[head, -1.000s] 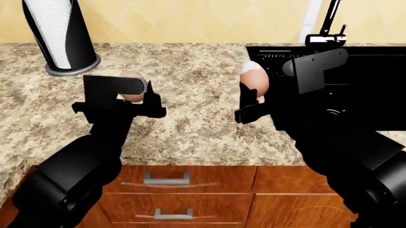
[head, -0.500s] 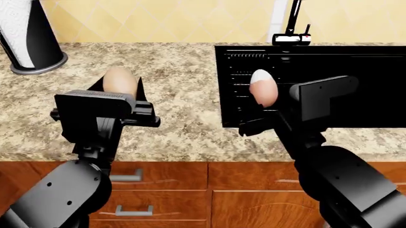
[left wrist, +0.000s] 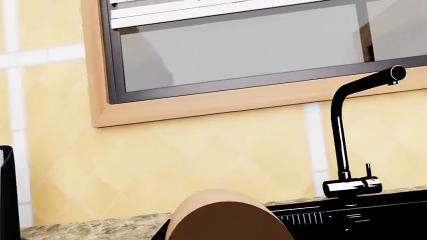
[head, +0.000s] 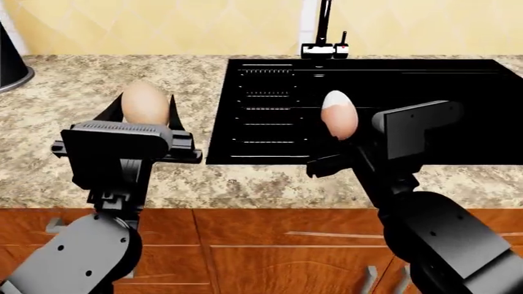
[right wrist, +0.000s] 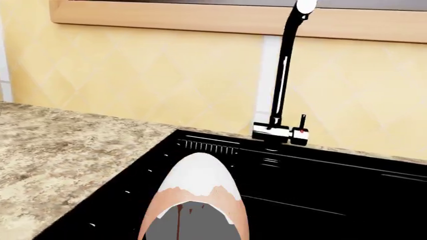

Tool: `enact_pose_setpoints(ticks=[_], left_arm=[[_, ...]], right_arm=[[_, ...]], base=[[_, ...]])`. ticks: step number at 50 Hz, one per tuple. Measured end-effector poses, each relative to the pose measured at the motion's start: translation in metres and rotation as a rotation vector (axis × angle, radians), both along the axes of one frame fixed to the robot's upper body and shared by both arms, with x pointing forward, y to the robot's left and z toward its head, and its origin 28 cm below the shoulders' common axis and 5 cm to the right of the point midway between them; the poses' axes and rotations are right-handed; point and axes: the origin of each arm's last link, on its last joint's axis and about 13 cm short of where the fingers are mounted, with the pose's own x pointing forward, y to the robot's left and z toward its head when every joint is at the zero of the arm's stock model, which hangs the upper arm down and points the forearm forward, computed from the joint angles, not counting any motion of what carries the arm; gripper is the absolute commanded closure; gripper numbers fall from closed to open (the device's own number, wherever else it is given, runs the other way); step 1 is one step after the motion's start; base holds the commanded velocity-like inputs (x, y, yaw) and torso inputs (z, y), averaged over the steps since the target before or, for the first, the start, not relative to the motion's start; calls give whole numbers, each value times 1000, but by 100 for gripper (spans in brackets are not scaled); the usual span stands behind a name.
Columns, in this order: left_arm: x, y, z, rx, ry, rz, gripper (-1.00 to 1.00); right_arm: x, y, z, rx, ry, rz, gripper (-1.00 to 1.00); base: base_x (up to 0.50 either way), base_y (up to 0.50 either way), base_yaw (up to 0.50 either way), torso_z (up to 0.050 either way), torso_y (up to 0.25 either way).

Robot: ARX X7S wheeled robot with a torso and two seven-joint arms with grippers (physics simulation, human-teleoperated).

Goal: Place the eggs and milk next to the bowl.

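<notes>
Both eggs are held up above the counter. In the head view my left gripper (head: 146, 113) is shut on a tan egg (head: 144, 101), over the granite to the left of the sink. My right gripper (head: 337, 131) is shut on a pinkish egg with a white tip (head: 339, 114), over the sink's front part. The left wrist view shows its egg (left wrist: 223, 220) close up, and the right wrist view shows the other egg (right wrist: 198, 197) over the sink basin. The milk and the bowl are out of view.
A black sink (head: 392, 79) is set in the granite counter (head: 65, 86), with a black faucet (head: 324, 33) behind it at the yellow tiled wall. A dark holder base (head: 8, 64) shows at the far left edge. Wooden drawers (head: 278, 245) lie below the counter's front edge.
The head view has swung to the right: the paper towel holder slid to the left edge and the sink moved toward the middle. Both grippers keep hold of their eggs.
</notes>
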Motion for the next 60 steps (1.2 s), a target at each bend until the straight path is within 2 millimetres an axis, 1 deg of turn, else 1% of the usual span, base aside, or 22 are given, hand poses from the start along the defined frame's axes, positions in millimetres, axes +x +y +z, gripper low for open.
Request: enact_pose_setpoints(ticks=[22,43,60], left_arm=[[-3,0,1,7,-15,20,100],[-7,0,6,-61,-6,15,100],[-7,-2,5,-35,-14,19,100]], right_arm=[[-3,0,2,3,-8,-10,100],[-8,3,5,-17,-26,-16,100],[-10,2,7,-15,-33,-23,100]], base=[[1,-500,0,0,0],[0,-500,0,0,0],[0,-500,0,0,0]])
